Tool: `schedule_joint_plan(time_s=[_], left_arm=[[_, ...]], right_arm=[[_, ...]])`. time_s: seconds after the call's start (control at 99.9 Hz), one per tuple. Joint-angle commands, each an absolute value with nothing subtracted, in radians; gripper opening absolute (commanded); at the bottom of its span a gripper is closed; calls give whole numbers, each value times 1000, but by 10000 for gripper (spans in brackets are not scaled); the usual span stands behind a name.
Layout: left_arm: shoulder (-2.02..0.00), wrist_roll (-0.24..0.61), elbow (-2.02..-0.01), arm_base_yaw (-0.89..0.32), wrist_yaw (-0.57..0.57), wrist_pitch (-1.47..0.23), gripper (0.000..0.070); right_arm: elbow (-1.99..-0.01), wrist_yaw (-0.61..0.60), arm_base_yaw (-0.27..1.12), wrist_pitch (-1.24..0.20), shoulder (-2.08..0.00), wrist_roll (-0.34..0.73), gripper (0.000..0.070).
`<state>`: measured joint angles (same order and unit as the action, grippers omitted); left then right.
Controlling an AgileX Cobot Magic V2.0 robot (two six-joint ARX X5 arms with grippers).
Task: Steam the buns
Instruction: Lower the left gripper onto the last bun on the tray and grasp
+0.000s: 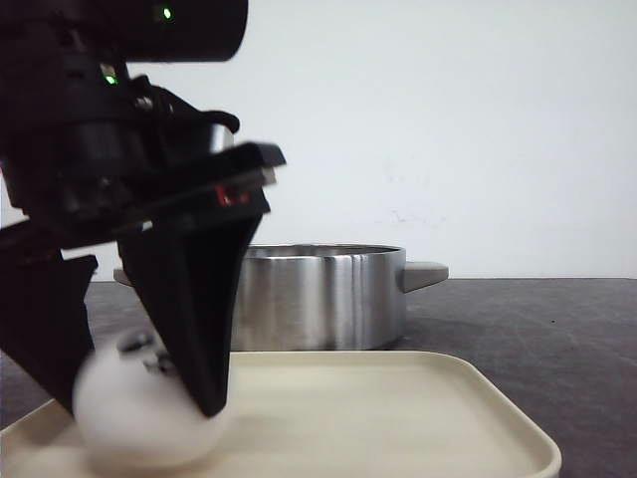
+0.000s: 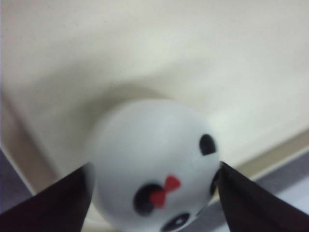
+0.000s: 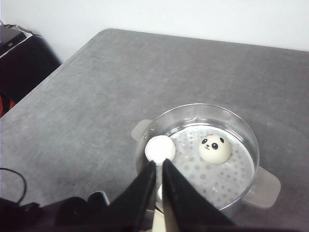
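Probably light, soft and slick: bun (image 2: 154, 164) at the tray's (image 1: 418, 418) 9 o'clock corner, flanked at its sides by open left claw (image 1: 139, 398); right claw (image 3: 159, 166) nearly closed, empty, above pot (image 3: 241, 130).

No legible text, labels, brands, numbers or signs appeared in any view.
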<state>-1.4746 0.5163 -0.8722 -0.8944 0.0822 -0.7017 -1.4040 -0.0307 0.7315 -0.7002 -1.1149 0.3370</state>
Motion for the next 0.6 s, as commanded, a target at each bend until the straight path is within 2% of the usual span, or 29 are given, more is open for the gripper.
schedule_joint_plan(time_s=[0.0, 0.12, 0.23, 0.28, 0.37, 0.49, 0.59], left_arm=[[-1507, 517, -880, -905, 83, -700, 475], [-1525, 522, -880, -905, 79, -698, 456], [-1528, 527, -880, -905, 68, -691, 344], [-1528, 529, -880, -905, 68, -685, 338], [-1528, 533, -880, -905, 62, -676, 377], [-1528, 536, -880, -905, 43, -675, 481], [-1528, 536, -880, -905, 29, -662, 529]], right_arm=[[-1423, -34, 744, -696, -1122, 329, 13], [-1423, -33, 752, -698, -1122, 329, 13], [-1423, -34, 760, -698, -1122, 329, 13], [-1423, -33, 765, -701, -1122, 329, 13], [-1423, -33, 767, -704, -1122, 328, 13], [-1423, -33, 767, -703, -1122, 329, 13], [-1423, -33, 767, -703, -1122, 329, 13]])
